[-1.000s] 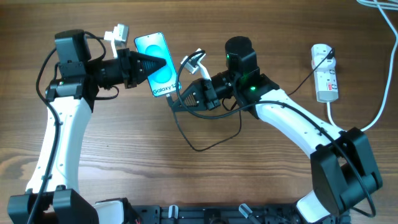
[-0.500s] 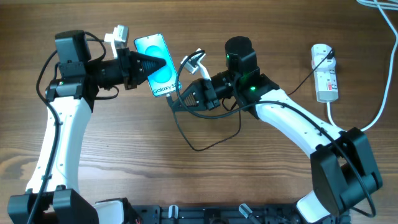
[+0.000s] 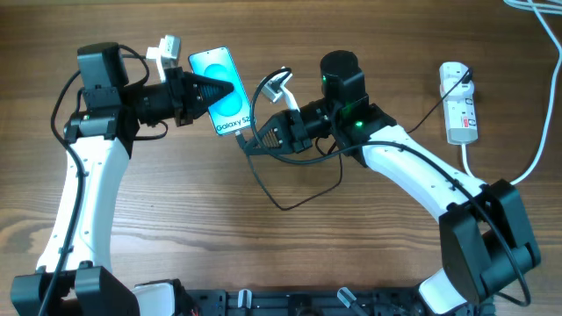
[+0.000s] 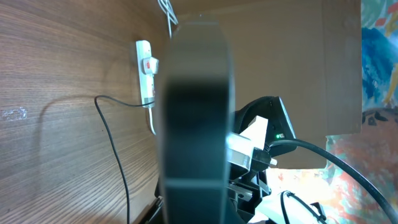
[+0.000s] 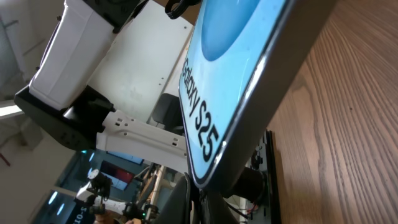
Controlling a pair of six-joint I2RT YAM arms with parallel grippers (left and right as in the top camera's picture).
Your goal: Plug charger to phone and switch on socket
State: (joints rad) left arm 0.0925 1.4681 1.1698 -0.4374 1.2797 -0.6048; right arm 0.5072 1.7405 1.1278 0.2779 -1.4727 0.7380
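Observation:
In the overhead view my left gripper (image 3: 226, 89) is shut on the phone (image 3: 230, 114) and holds it off the table, cyan screen up and the "Galaxy" end towards the right arm. My right gripper (image 3: 246, 143) is shut on the plug end of the charger (image 3: 279, 204), right at that end of the phone. The plug tip itself is hidden. The black cable loops over the table and runs to the white socket (image 3: 460, 104) at the far right. In the right wrist view the phone (image 5: 230, 68) fills the frame just above my fingers. The left wrist view shows the phone (image 4: 193, 112) edge-on and the socket (image 4: 147, 68) beyond.
A thick white cable (image 3: 546, 105) runs down the right edge of the wooden table (image 3: 176, 228). The socket's white lead (image 3: 471, 167) curves back up to the top right corner. The charger cable (image 4: 118, 155) hangs slack in the air between the arms.
My right gripper has shifted very slightly away from the phone's end, and the cable loop has moved a little with it. The left arm and the phone have stayed still.

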